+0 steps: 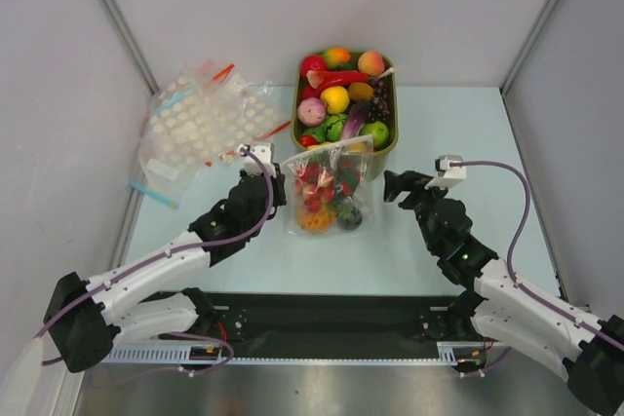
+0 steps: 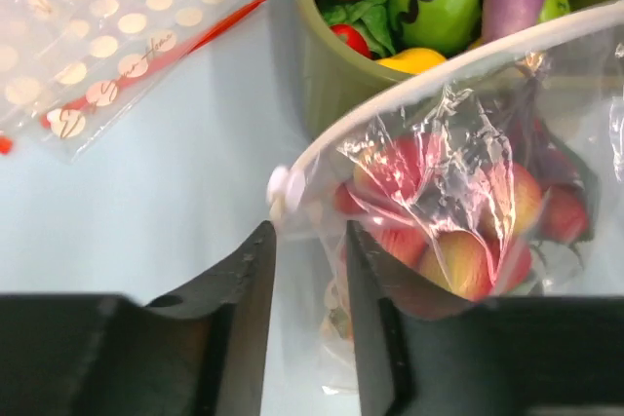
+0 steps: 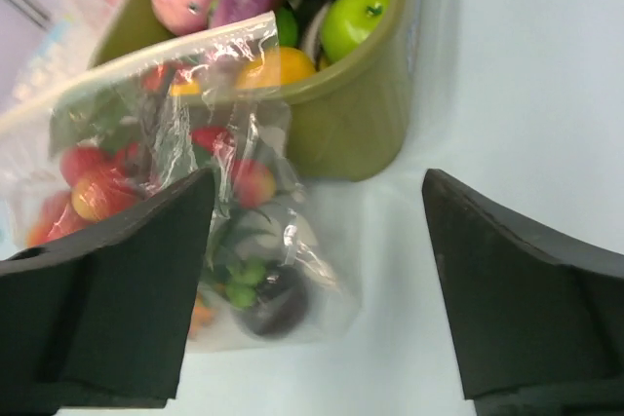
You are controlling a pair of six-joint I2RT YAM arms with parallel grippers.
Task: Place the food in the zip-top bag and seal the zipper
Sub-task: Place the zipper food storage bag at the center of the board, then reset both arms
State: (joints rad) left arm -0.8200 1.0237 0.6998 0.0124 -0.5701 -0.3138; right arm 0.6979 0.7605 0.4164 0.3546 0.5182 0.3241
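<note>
Zip-top bag point(image 1: 327, 192) filled with food point(image 1: 317, 204) at the middle of the tabletop point(image 1: 409, 250), one gripper at each side.

The bag's mouth points to the far edge and leans on the near wall of a green bin point(image 1: 380, 165) of toy fruit. Its zipper point(image 2: 439, 70) runs as a pale strip across the top, with a small white tab at its left end. Red berries, an orange piece and a dark purple piece show through the crinkled plastic. The left gripper point(image 2: 310, 270) sits at the bag's left edge, its fingers a narrow gap apart with the plastic's edge between them, not clamped. The right gripper point(image 3: 312, 270) is spread wide and empty, just beside the bag's right edge. A heap of dotted bags point(image 1: 200, 124) lies in the far left corner.
</note>
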